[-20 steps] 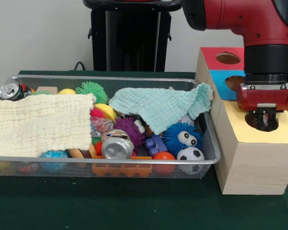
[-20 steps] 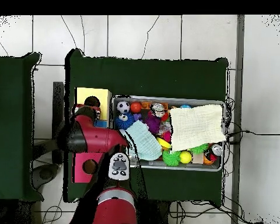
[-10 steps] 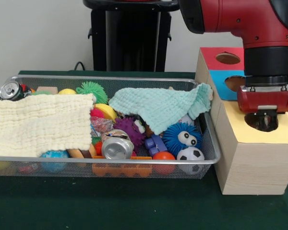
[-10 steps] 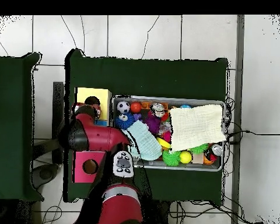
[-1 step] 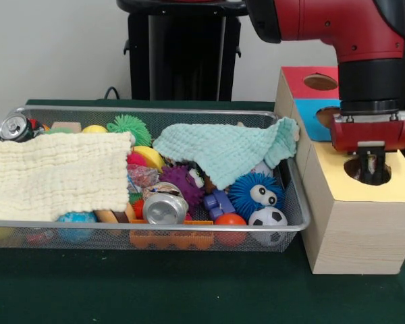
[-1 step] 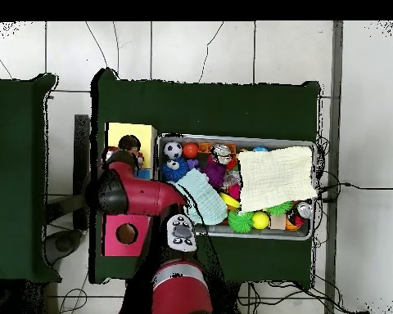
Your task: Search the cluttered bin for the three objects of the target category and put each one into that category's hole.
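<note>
My gripper hangs at a slant over the round hole in the yellow top of the wooden sorting box, its tip at the hole's mouth. I cannot make out whether it holds anything. The box also has a blue face and a red face, each with a hole. The wire bin holds a crushed can, a second can, a blue fuzzy ball with eyes, a soccer ball and a purple spiky ball. From overhead the red arm hides the gripper.
A pale yellow cloth covers the bin's left half and a mint cloth drapes over its right rear corner. A green spiky ball lies at the back. The box stands against the bin.
The wrist has shifted only slightly over the yellow hole. Overhead, the arm's upper link has swung to the right.
</note>
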You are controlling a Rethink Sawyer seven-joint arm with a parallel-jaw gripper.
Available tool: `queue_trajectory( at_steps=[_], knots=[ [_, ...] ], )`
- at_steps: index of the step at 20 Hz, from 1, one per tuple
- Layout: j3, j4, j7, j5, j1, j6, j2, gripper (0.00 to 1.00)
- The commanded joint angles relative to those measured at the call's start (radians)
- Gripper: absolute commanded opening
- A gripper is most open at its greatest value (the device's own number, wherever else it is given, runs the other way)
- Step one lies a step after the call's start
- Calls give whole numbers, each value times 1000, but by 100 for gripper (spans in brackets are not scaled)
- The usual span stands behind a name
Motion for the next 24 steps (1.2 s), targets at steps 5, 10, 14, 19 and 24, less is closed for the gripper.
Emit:
queue_trajectory(
  at_steps=[5, 10, 14, 19, 24],
  knots=[
    [-52, 86, 92, -23, 42, 368, -208, 0],
    [-69, 47, 77, -32, 31, 547, -312, 0],
    [-57, 40, 77, -39, 16, 587, -335, 0],
    [-58, 30, 75, -47, 11, 653, -375, 0],
    [-74, 42, 94, -60, 25, 635, -376, 0]
  ],
)
